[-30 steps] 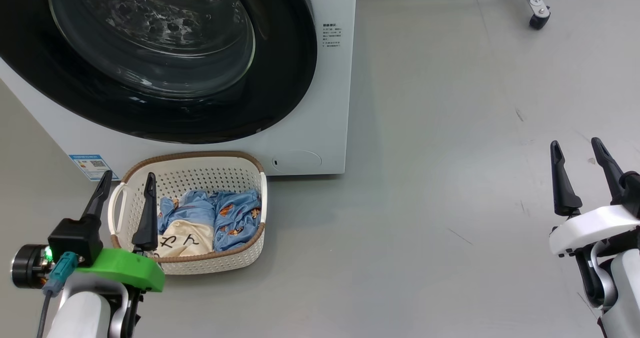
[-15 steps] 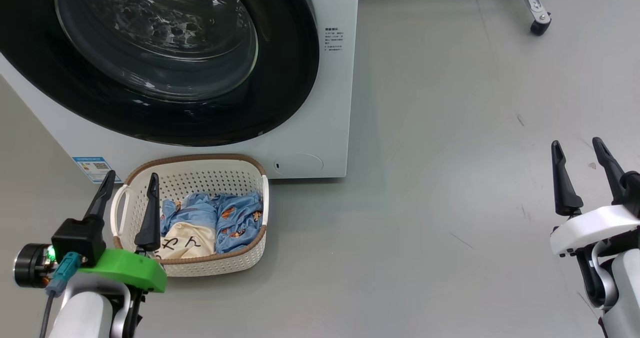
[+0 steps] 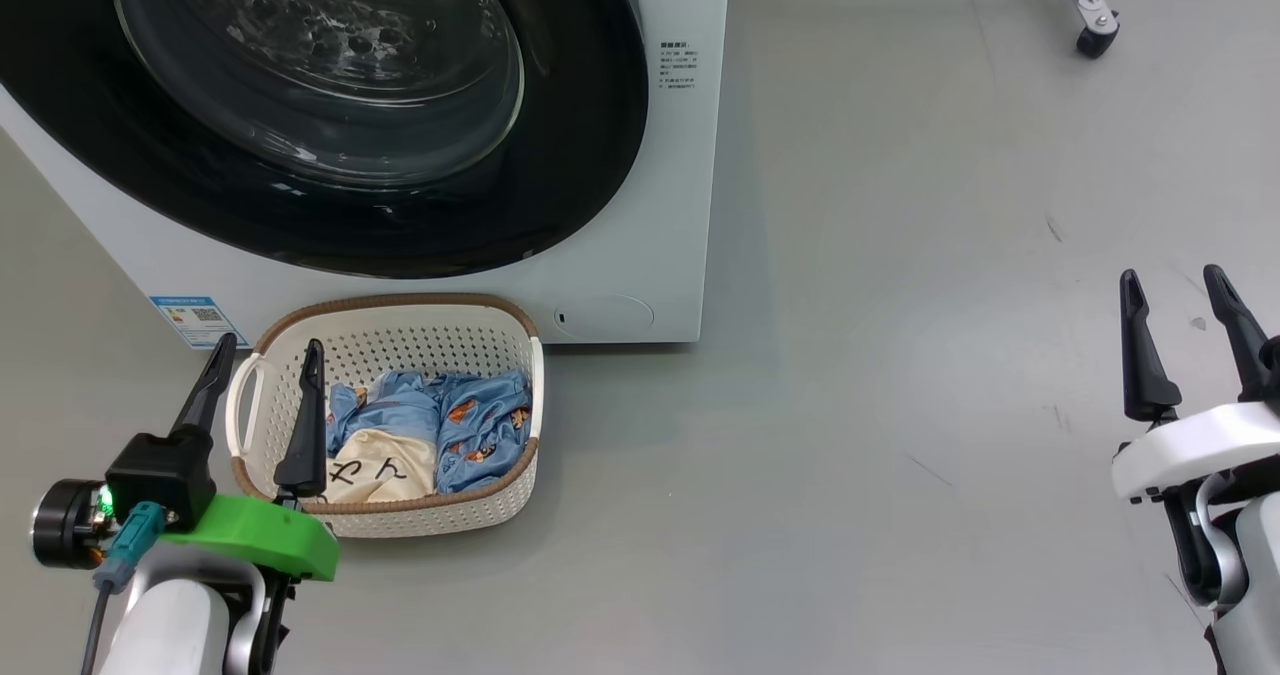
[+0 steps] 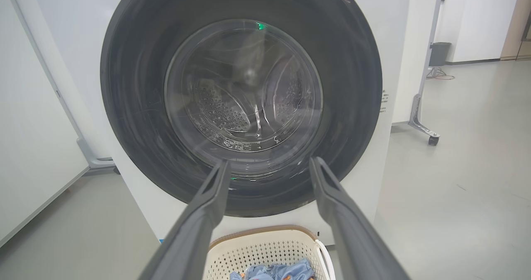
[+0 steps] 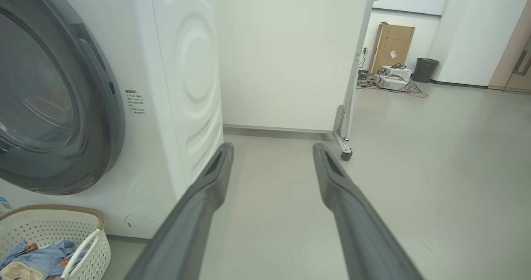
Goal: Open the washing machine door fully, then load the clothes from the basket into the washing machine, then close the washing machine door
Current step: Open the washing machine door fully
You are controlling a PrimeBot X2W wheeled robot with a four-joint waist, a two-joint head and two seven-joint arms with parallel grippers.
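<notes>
Head view: the washing machine [image 3: 650, 235] stands on a grey floor [image 3: 900, 305] with the washing machine door [image 3: 330, 115] shut flush against its white front, glossy black ring around the clear porthole. The basket [image 3: 420, 350] sits on the floor just in front of the machine's lower edge, below the door, near a small blue label [image 3: 190, 320]. The clothes [image 3: 440, 430] lie inside it: a light blue printed garment [image 3: 485, 420] bunched beside a cream cloth [image 3: 380, 467] with black characters. At lower left the left gripper [image 3: 270, 343] has its two dark fingers spread wide and holds nothing; one finger crosses the basket's left side in this view. At lower right the right gripper [image 3: 1172, 275] is likewise wide apart and empty over bare floor, well away from the basket and the machine. In the left wrist view the fingers point at the door, the dimpled drum visible through the glass and the basket below them. The right wrist view looks past the machine's side panel to a cardboard box [image 5: 394, 43] and a dark bin [image 5: 424, 69] by the far wall.
</notes>
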